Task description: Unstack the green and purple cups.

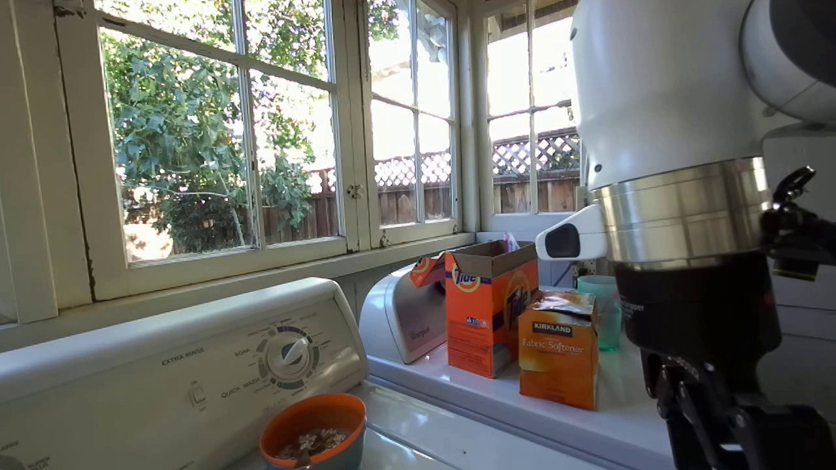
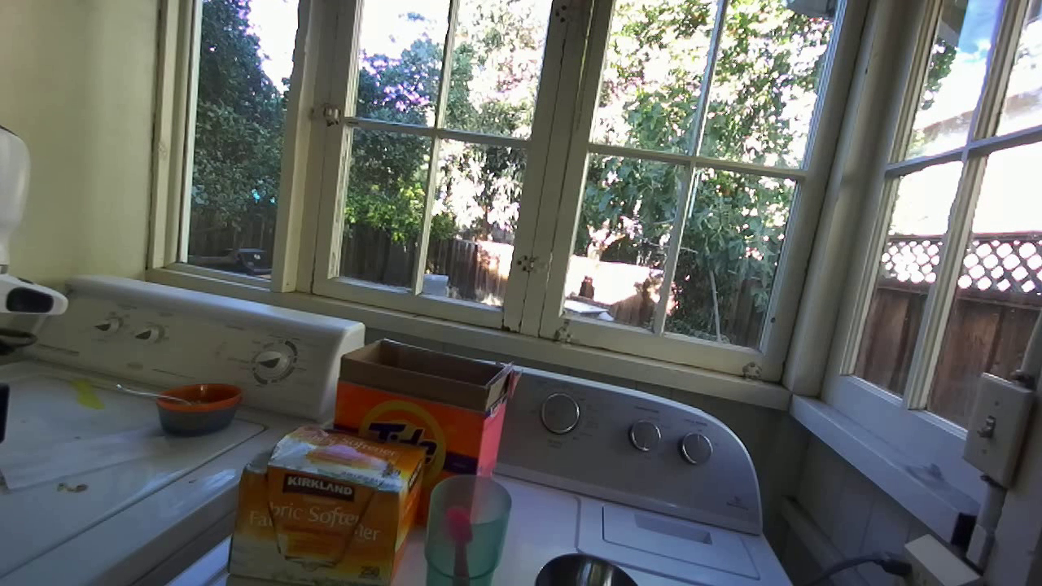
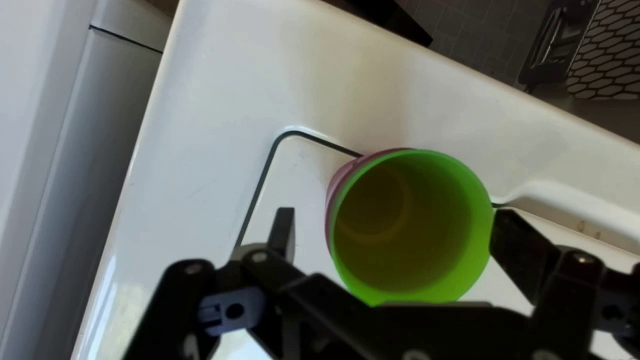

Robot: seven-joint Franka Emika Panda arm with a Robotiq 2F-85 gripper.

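Smooth white arm [image 1: 666,91], silvery metal collar [image 1: 686,212], black hand [image 3: 394,233] with small pale lettering [image 1: 631,307]

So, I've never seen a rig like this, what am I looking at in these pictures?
The white and silver machine is a robot arm, ending in a black two-fingered gripper. Two pictures come from cameras standing outside it; the third comes from its wrist, looking down. White laundry machines serve as the table. In both exterior views they carry a Tide box, a fabric softener box, a teal cup and an orange-rimmed bowl. In the wrist view, a green cup sits stacked inside a purple cup. The gripper is open, its jaws apart on either side of the cups in that view; nothing seems held.
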